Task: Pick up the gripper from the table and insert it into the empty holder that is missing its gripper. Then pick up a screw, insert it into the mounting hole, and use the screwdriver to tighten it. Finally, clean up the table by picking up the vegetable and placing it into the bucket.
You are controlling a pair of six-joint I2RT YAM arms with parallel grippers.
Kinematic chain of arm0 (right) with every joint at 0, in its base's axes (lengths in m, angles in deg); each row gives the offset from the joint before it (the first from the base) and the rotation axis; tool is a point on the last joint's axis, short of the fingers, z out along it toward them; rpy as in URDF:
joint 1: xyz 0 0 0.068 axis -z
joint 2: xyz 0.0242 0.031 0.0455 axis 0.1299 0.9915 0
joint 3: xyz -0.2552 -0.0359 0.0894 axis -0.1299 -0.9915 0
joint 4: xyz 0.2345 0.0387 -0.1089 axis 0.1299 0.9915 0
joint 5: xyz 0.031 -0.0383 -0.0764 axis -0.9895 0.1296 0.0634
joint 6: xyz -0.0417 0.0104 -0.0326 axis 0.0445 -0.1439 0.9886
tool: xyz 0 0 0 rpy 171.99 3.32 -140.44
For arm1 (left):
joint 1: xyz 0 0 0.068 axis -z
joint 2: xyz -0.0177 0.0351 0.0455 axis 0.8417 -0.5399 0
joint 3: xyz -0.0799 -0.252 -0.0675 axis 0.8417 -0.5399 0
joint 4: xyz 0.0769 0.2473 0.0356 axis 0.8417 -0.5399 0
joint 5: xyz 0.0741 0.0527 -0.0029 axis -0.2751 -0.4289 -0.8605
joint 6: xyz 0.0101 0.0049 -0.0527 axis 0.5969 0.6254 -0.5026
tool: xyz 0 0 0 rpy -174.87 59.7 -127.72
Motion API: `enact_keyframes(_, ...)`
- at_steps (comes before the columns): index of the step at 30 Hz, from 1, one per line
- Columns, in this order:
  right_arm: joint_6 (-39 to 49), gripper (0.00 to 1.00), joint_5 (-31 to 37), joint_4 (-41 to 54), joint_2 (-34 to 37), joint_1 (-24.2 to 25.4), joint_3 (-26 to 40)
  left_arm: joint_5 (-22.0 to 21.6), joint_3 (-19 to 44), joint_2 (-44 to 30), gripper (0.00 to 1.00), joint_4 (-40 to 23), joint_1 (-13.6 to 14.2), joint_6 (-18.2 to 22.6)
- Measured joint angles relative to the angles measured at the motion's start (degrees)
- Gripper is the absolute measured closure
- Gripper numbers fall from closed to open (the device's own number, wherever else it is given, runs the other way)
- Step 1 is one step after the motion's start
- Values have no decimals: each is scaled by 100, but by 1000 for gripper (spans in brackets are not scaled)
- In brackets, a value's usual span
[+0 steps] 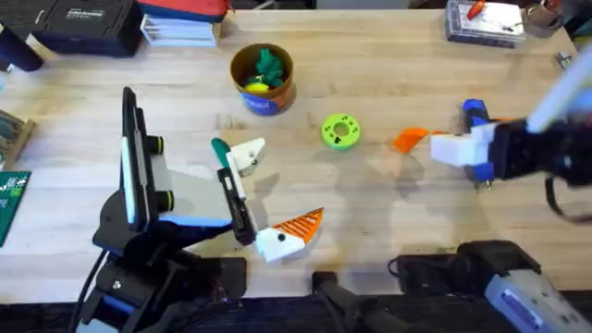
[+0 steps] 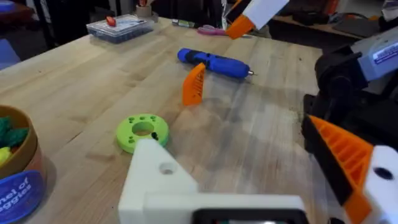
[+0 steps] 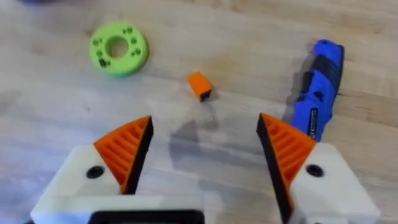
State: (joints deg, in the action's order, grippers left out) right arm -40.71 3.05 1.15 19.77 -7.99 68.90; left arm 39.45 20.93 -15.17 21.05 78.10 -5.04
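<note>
My left gripper [image 1: 277,231] hangs with jaws wide, empty. My right gripper [image 3: 202,146], jaws spread and empty, hovers above the light wooden desk [image 1: 388,199]; the bright blue pen-shaped screwdriver [image 3: 318,87] lies just beside one finger. I should centre over the small orange piece before closing.

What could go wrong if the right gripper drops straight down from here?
The open right gripper hangs above bare table, with the screwdriver outside one finger; it could close on nothing or nudge it rolling. The small orange piece ahead could also get knocked away.
</note>
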Motion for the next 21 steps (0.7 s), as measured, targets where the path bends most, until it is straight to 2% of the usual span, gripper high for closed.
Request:
enact_keyframes(5,597,8,-20,396,1578,-99,802,0,0,0,15,0,0,0)
enact_keyframes(9,796,8,-90,196,2576,-114,986,0,0,0,16,0,0,0)
enact_keyframes(14,1227,8,-141,177,3479,-215,986,0,0,0,15,0,0,-2)
enact_keyframes(19,1722,8,-10,90,4051,-433,986,0,0,0,14,0,0,-4)
enact_keyframes(21,1821,71,130,75,4174,-515,986,0,0,0,15,0,0,-7)
